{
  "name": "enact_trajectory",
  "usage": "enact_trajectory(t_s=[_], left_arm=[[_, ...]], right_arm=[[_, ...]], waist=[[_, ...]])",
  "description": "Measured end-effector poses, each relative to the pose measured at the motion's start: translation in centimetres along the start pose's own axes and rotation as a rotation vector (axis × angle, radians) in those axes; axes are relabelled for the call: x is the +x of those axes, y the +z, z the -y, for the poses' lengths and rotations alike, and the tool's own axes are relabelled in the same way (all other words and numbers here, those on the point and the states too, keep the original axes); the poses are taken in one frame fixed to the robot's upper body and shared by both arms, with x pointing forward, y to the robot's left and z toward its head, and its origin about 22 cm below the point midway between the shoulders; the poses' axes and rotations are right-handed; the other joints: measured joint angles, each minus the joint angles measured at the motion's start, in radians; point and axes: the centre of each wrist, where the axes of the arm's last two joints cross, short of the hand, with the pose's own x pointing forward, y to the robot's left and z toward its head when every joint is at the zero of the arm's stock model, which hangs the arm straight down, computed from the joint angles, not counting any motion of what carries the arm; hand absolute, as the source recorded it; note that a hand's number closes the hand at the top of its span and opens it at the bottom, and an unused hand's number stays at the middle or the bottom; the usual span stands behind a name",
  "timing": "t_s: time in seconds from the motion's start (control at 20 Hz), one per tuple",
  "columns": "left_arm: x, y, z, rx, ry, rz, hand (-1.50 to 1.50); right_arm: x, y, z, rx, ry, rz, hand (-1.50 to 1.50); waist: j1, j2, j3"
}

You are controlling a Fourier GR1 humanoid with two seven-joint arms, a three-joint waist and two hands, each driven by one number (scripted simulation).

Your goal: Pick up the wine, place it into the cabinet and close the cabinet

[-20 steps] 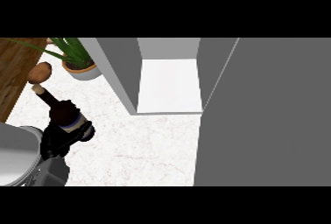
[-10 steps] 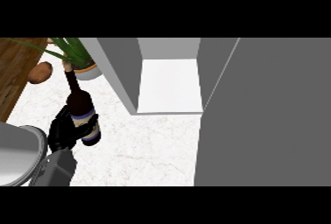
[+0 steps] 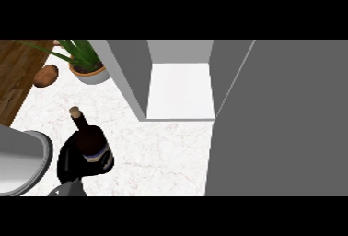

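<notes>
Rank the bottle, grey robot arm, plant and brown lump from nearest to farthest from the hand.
1. Bottle, held in the left hand.
2. Grey robot arm, just left of it.
3. Plant and brown lump, far ahead: too close to call.

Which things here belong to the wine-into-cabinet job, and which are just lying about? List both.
For the job:
- wine bottle, with the left robot hand curled round it
- open cabinet
- cabinet door

Just lying about:
- potted plant
- brown rounded item beside it
- wooden surface
</notes>
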Motion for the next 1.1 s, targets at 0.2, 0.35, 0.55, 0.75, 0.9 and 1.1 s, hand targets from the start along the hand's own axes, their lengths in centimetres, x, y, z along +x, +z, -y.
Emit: enact_trajectory(t_s=[0.2,0.35,0.55,0.75,0.9,1.1], left_arm=[[0.2,2.1,0.8,-0.063,0.041,0.044,1.50],[1.4,2.1,2.5,-0.113,0.060,0.059,1.50],[3.1,1.6,5.2,-0.163,0.068,0.066,1.50],[5.3,1.6,8.9,-0.193,0.063,0.072,1.50],[6.7,1.1,11.5,-0.207,0.053,0.085,1.50],[9.2,0.2,15.3,-0.227,0.048,0.078,1.50]], right_arm=[[-0.1,0.1,0.1,-0.006,0.000,0.000,-1.50],[-0.2,0.1,-0.1,0.005,-0.005,-0.002,-1.50],[0.0,0.0,0.1,0.002,0.005,0.003,-1.50],[0.1,-0.2,0.3,-0.002,0.011,0.007,-1.50],[0.0,0.0,0.6,-0.006,0.028,0.003,-1.50],[0.1,-0.3,0.6,0.000,0.026,0.003,-1.50]], waist=[[0.001,0.000,0.000],[0.000,0.000,0.000],[-0.002,0.000,0.000],[-0.002,0.001,0.000],[-0.006,0.002,0.000],[-0.007,0.004,0.000]])
